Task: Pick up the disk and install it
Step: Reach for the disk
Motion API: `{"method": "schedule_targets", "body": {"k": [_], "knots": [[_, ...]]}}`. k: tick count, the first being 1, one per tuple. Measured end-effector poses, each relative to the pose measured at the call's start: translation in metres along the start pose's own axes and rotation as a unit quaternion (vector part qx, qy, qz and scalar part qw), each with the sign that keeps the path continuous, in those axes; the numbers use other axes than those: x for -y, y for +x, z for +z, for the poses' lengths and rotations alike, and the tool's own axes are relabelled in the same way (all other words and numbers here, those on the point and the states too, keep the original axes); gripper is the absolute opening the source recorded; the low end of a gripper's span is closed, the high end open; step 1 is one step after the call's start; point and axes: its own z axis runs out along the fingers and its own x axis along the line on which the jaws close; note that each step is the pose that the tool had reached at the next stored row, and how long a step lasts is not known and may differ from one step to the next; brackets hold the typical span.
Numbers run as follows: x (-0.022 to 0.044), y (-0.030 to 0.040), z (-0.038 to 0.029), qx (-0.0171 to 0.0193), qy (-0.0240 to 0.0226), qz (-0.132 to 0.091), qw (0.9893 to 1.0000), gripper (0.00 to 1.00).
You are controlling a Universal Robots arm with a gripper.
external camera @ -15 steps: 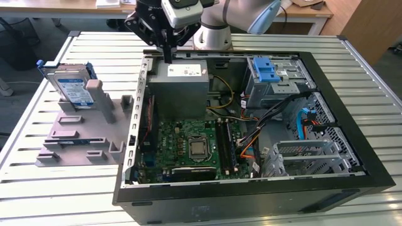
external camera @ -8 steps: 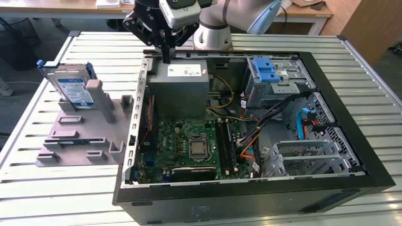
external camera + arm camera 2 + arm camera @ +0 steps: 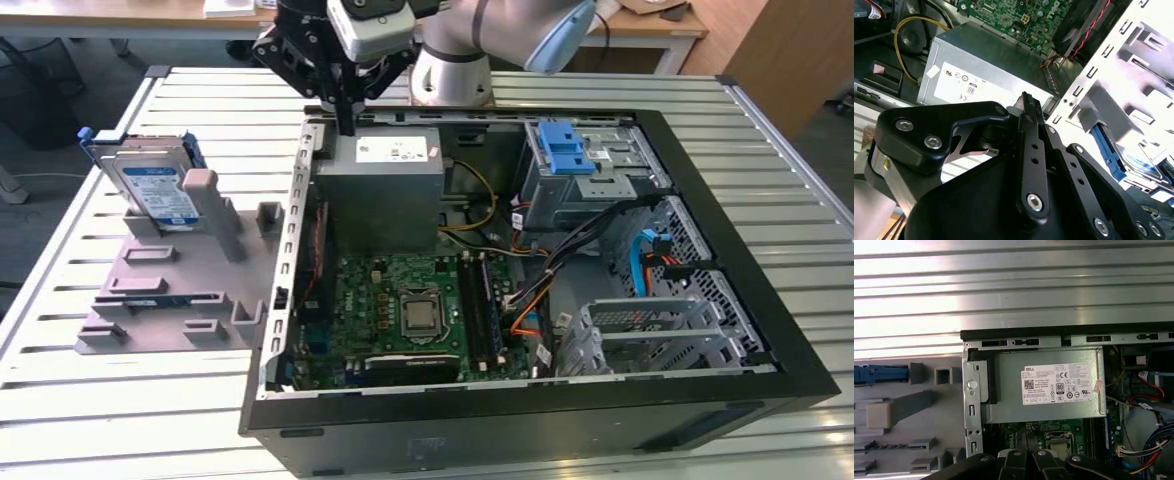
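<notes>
The disk (image 3: 154,188), a silver drive with a white-and-blue label in a blue frame, stands on edge in a grey holder (image 3: 174,290) on the exterior view's left, outside the computer case. In the first wrist view its blue frame edge (image 3: 879,374) shows from above. My gripper (image 3: 350,125) hangs shut with nothing in it over the case's back left corner, just above the grey power supply box (image 3: 380,185), well to the right of the disk. In the second wrist view the closed fingers (image 3: 1027,102) point at that box (image 3: 989,70).
The open black computer case (image 3: 747,300) lies on a slatted metal table (image 3: 107,420). Inside are a green motherboard (image 3: 414,315), cables, a drive cage with a blue latch (image 3: 563,148) and a metal bay (image 3: 654,330). The arm's base (image 3: 447,75) stands behind the case.
</notes>
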Motion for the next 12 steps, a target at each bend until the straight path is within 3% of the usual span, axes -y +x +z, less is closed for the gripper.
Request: {"method": "schedule_targets", "body": {"k": [12], "knots": [[0.0006, 0.0077, 0.0010, -0.0008, 0.0001, 0.000, 1.0000, 0.11]]}}
